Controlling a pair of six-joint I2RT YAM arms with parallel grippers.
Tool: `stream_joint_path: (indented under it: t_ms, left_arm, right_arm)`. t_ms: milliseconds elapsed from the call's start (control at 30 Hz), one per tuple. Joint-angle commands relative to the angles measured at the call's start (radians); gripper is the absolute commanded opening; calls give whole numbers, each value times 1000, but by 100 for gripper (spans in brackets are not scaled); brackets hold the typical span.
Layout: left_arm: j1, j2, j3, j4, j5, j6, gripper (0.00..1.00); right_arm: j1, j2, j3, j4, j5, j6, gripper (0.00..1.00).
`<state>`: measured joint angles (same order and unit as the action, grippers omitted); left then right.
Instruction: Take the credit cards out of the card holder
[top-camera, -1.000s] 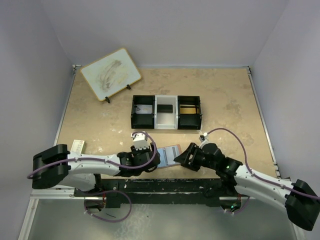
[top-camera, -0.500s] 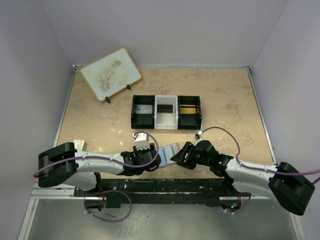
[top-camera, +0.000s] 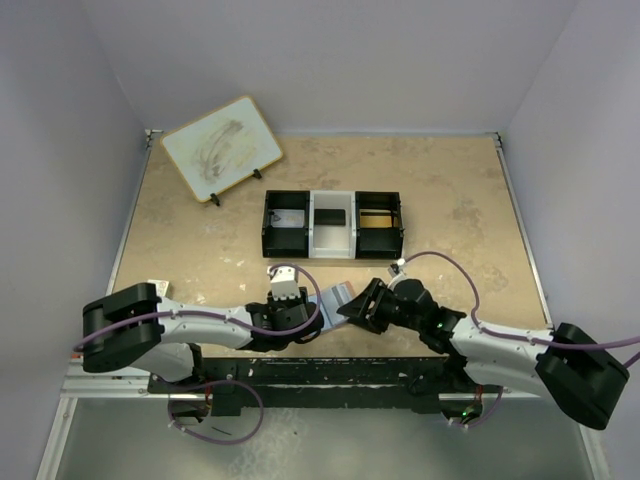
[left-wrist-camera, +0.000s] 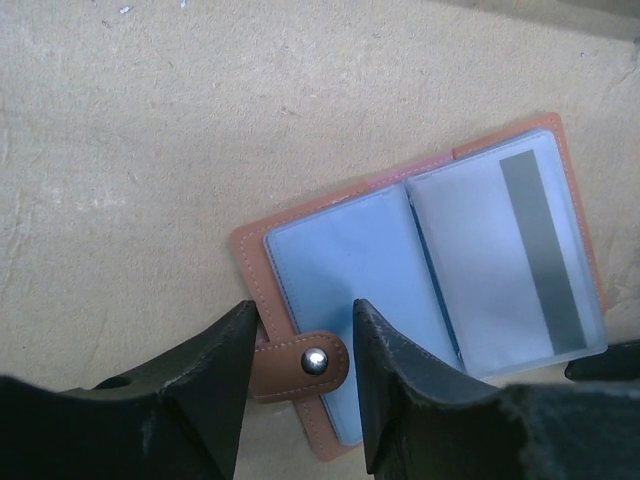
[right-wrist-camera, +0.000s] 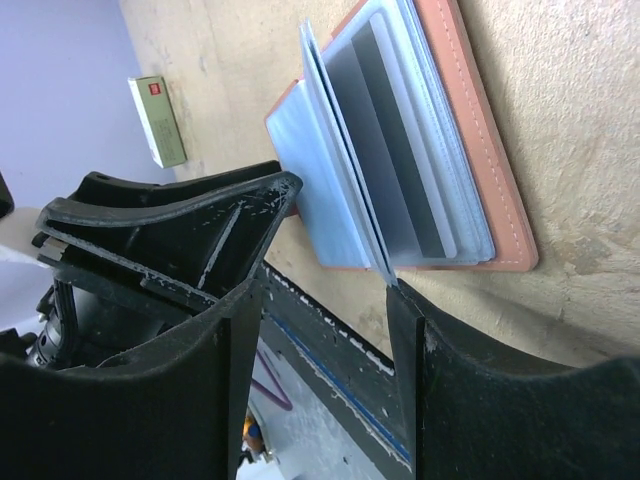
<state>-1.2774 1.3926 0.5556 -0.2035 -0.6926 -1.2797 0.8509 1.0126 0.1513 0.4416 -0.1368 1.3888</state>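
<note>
- Main risk: the whole card holder (left-wrist-camera: 350, 255) drags or lifts and no card slides free. It lies open and flat on the surface (top-camera: 450, 190), at the near edge between the two hands. The credit cards (left-wrist-camera: 490, 265) sit inside clear sleeves, one showing its grey stripe, and nothing visibly pins the holder down.
- Left hand (left-wrist-camera: 302, 330): fingers straddle the snap tab (left-wrist-camera: 305, 362). I cannot tell whether they are clenched on it or only framing it. A weak hold there would let the holder swivel.
- Right hand (right-wrist-camera: 325, 290): released, jaws apart and gripping nothing. One lifted sleeve leaf (right-wrist-camera: 345, 170) meets its right finger edge-on. Closing here would likely nip the floppy plastic rather than a card, and could crease or tear the leaf.
- The hands crowd each other, with the left hand just beside the right hand's jaws. A bump is likely if both move in.
- The holder is near the surface's front rail (right-wrist-camera: 330, 370), so a push that way could tip it off.
- Surroundings, all well apart and blocking nothing:
  - a wood-rimmed board (top-camera: 222, 147) propped at the far left
  - a three-compartment tray (top-camera: 268, 222) beyond the holder, with a black block (top-camera: 330, 215) in its white middle bay
  - a small pale box (top-camera: 155, 291) with a red label at the left
</note>
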Motion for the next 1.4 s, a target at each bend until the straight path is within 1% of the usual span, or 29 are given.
stream_joint_path:
  t_ms: [0, 67, 167, 333, 533, 733, 900, 1000, 1133, 1233, 1367]
  left_arm:
    - [0, 39, 15, -24, 19, 20, 39]
    - [0, 44, 17, -23, 21, 25, 36]
    - [0, 42, 15, -25, 19, 25, 34]
    - [0, 41, 14, -20, 16, 23, 32]
    - [-4, 24, 12, -37, -7, 9, 31]
    - [-15, -81, -40, -74, -78, -72, 30]
    - [-26, -202, -100, -124, -122, -163, 30]
    - [-29, -272, -114, -179, -146, -196, 31]
    - [-30, -331, -112, -206, -161, -188, 33]
    - [-29, -338, -93, -208, -162, -171, 35]
    - [-28, -318, -53, -213, -171, -128, 39]
  right_arm:
    - [3, 10, 45, 39, 8, 2, 56]
    - [2, 30, 58, 53, -1, -7, 56]
    - [3, 54, 88, 73, 8, -77, 56]
    - [4, 97, 131, 122, -44, -215, 53]
    - [3, 174, 223, 90, -108, -358, 52]
    - [4, 309, 310, 91, -221, -457, 52]
    - [4, 341, 344, 91, -252, -489, 52]
    - [3, 335, 379, 9, -245, -527, 52]
    - [2, 340, 438, -78, -216, -584, 51]
    - [2, 359, 472, -118, -200, -604, 51]
    - [1, 406, 544, -244, -100, -656, 52]
